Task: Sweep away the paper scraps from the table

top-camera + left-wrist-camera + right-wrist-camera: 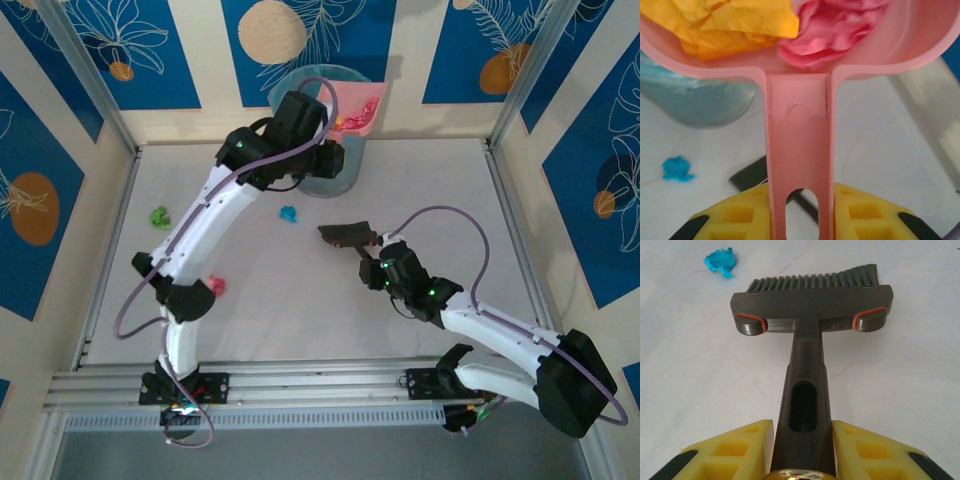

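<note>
Basically left gripper (pixel 801 216) clamps dustpan (pixel 799 125) over bin (pixel 705 102) to dump scraps (pixel 740 25), right gripper (pixel 802 450) grips brush (pixel 810 302) parked by cyan scrap (pixel 720 261) for next sweep.

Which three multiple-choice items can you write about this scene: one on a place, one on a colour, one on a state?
1. Where is the pink dustpan?
A. flat on the table
B. on the metal rails
C. held up at the blue bin

2. What colour is the scrap nearest the brush?
A. cyan
B. green
C. orange

3. How is the right hand?
A. open and empty
B. shut on the brush handle
C. shut on nothing

Answers:
1 C, the top view shows it raised at the bin's rim.
2 A, the right wrist view shows cyan paper just past the bristles.
3 B, its yellow fingers clamp the handle.
</note>
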